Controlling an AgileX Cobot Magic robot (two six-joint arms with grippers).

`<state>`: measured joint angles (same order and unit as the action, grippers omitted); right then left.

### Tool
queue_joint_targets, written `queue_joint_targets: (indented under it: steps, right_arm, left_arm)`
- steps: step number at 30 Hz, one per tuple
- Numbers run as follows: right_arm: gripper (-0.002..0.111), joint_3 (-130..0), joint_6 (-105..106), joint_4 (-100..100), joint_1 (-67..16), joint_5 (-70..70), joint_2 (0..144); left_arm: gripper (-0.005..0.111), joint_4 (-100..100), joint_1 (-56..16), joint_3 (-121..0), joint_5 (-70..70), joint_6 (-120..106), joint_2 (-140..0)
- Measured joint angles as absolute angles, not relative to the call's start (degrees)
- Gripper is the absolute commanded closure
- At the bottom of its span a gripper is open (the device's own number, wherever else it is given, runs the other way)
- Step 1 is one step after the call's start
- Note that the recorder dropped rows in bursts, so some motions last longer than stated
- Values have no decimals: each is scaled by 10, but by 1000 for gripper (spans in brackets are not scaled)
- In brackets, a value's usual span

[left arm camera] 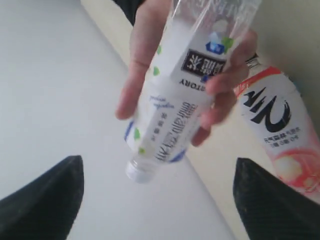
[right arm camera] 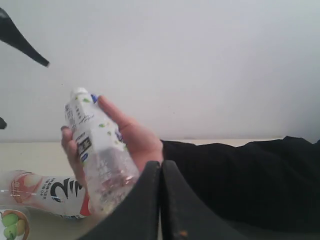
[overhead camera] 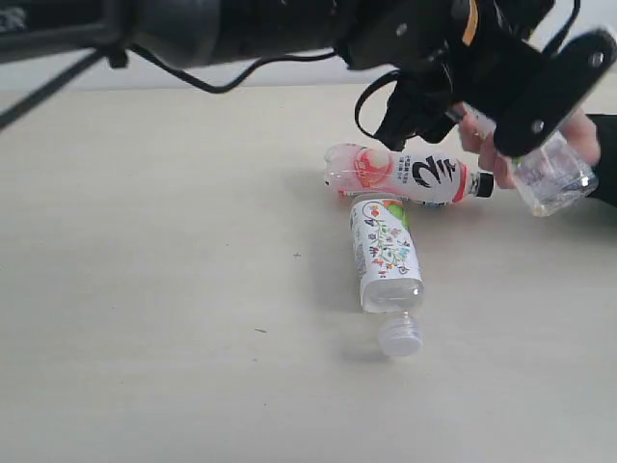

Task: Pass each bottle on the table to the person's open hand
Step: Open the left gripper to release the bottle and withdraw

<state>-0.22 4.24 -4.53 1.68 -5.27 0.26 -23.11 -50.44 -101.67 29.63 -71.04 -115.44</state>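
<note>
A person's hand (overhead camera: 485, 147) holds a clear bottle (overhead camera: 551, 174) with a white label marked in blue and green. The left wrist view shows that bottle (left arm camera: 170, 115) with fingers (left arm camera: 145, 60) wrapped round it. My left gripper (left arm camera: 157, 165) is open, its black fingertips wide apart and clear of the bottle's cap. In the exterior view the left gripper (overhead camera: 492, 111) hangs just above the hand. The pink-red bottle (overhead camera: 405, 174) with a black cap lies on the table (overhead camera: 145, 289). The floral-label bottle (overhead camera: 386, 253) lies in front of it. My right gripper (right arm camera: 161, 167) is shut on nothing.
The left arm (overhead camera: 241, 29) stretches across the top of the exterior view. The person's black sleeve (right arm camera: 240, 180) fills the space behind my right gripper. A pale wall (right arm camera: 200, 60) stands beyond the table's far edge. A fourth bottle is not in view.
</note>
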Motion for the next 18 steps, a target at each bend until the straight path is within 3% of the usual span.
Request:
queue_joint_targets:
  steps: [2, 7, 8, 18]
  right_arm:
    - [108, -2, 42, -45, 17, -53, 3]
    - [108, -2, 42, -45, 17, -53, 3]
    - [108, -2, 42, -45, 17, -53, 3]
    - [108, -2, 42, -45, 17, -53, 3]
  left_arm:
    - [47, -231, -505, -1017, 333, -611, -1128]
    - [100, -232, -505, -1017, 429, -440, -1070]
    - [106, -232, -505, -1017, 449, -418, -1061]
    - [106, -204, -502, -1017, 599, -215, -1025]
